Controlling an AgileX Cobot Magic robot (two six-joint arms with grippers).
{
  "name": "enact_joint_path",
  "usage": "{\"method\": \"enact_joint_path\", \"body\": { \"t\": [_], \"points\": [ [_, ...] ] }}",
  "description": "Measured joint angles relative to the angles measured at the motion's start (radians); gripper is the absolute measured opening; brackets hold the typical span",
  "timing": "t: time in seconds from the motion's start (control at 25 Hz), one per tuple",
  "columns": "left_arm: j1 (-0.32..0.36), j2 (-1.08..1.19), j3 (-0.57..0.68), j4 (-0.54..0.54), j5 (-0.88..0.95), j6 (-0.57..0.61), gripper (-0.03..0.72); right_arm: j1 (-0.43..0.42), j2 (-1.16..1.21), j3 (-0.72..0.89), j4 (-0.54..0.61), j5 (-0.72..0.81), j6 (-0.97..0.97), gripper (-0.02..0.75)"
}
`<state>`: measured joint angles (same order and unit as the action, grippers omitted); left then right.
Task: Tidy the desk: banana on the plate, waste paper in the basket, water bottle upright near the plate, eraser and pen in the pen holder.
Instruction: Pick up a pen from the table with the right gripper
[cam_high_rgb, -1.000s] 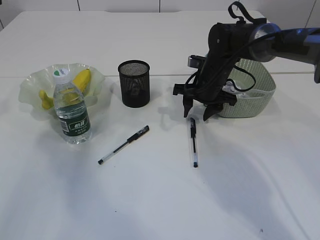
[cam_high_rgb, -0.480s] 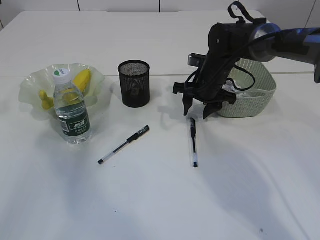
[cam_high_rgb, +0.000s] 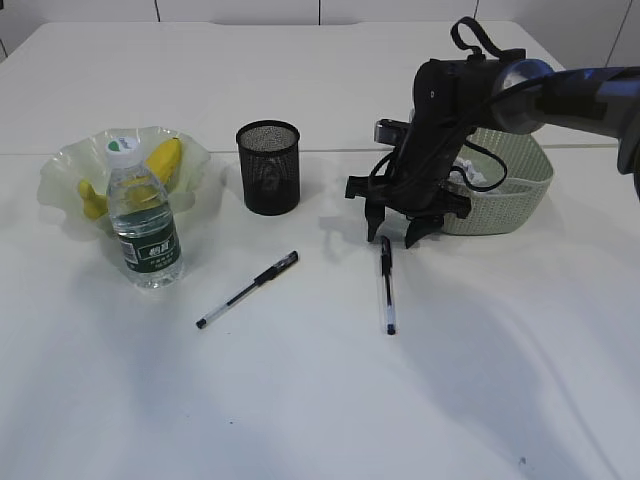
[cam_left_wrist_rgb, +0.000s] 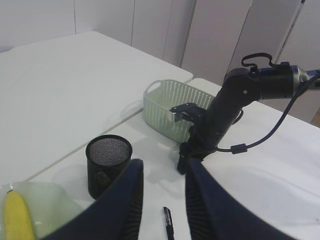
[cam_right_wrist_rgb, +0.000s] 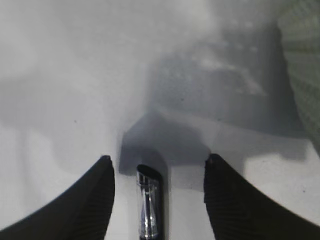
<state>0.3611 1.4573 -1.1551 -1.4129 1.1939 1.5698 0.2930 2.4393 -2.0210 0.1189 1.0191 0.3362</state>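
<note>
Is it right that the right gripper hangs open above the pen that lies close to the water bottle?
Not quite. The right gripper does hang open above a pen, but it is the one lying near the basket, not the pen close to the water bottle. The exterior view shows this.

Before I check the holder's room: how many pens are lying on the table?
2: one pen lies in front of the pen holder, the other pen under the right gripper. None visibly hidden.
</note>
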Motion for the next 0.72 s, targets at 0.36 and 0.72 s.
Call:
{"method": "enact_joint_path", "body": {
  "t": [0.36, 0.72],
  "points": [
    [0.000, 0.000, 0.000, 0.026, 0.000, 0.000, 0.195, 0.000, 0.008, -0.059, 0.007, 0.006, -0.011, 0.412],
    [0.000, 0.000, 0.000, 0.028, 0.000, 0.000, 0.195, 0.000, 0.016, -0.060, 0.004, 0.031, -0.011, 0.407]
  ]
}}
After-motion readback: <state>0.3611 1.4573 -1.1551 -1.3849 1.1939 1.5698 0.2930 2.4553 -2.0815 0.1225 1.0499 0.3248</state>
